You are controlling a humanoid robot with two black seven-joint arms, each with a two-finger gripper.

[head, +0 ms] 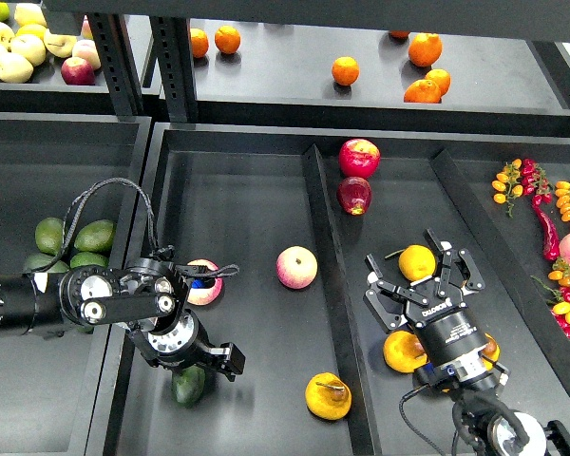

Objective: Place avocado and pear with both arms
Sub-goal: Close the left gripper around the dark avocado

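The dark green avocado (pixel 187 384) lies near the front of the left tray, partly hidden under my left arm. My left gripper (pixel 224 360) is just right of and above it, dark and end-on, so its fingers cannot be told apart. A yellow-orange pear (pixel 328 396) with a brown stem in a dark dimple lies at the front of the same tray, beside the divider. My right gripper (pixel 424 276) is open in the right tray. Its fingers stand on either side of a similar yellow-orange fruit (pixel 417 261). Another such fruit (pixel 402 351) lies under its wrist.
Two pink-yellow apples (pixel 296 267) (pixel 205 282) lie in the left tray. Two red apples (pixel 359 158) lie at the back of the right tray. Lighter avocados (pixel 93 235) lie in the left bin. Oranges (pixel 346 70) sit on the back shelf. Peppers and small tomatoes (pixel 549 228) lie far right.
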